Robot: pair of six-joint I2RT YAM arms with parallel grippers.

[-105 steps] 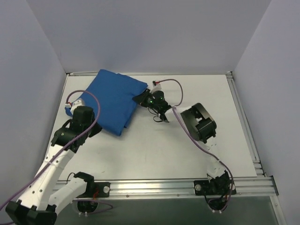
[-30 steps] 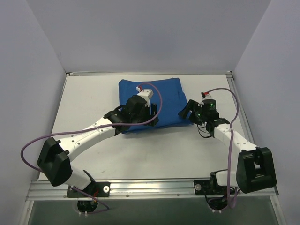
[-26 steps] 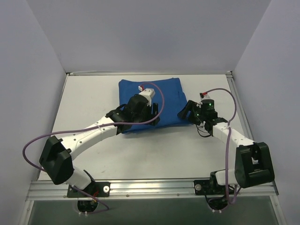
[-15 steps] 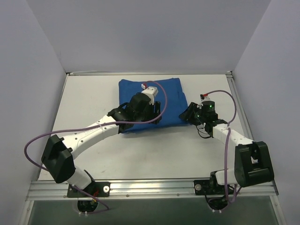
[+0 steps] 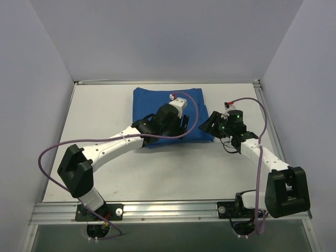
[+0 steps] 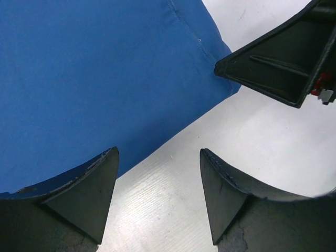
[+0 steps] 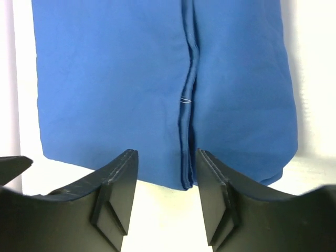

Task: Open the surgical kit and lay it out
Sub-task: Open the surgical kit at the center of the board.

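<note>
- Three pale lavender walls (image 5: 157, 37) enclose the workspace.
- White table (image 5: 173, 168), with a metal rail (image 5: 173, 209) along its near edge.
- Blue cloth wrap (image 5: 152, 102), folded shut, lies at the table's far middle.
- Left gripper (image 6: 157, 157) hangs over the wrap's near edge, jaws spread, empty.
- Right gripper (image 7: 165, 157) faces the wrap's right edge, jaws apart, pinching nothing.

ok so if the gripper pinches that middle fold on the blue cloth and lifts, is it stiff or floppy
Probably floppy: the blue cloth shows soft wrinkles and a loose layered fold, so likely only that flap lifts. It lies flat, so rolling seems unlikely.
</note>
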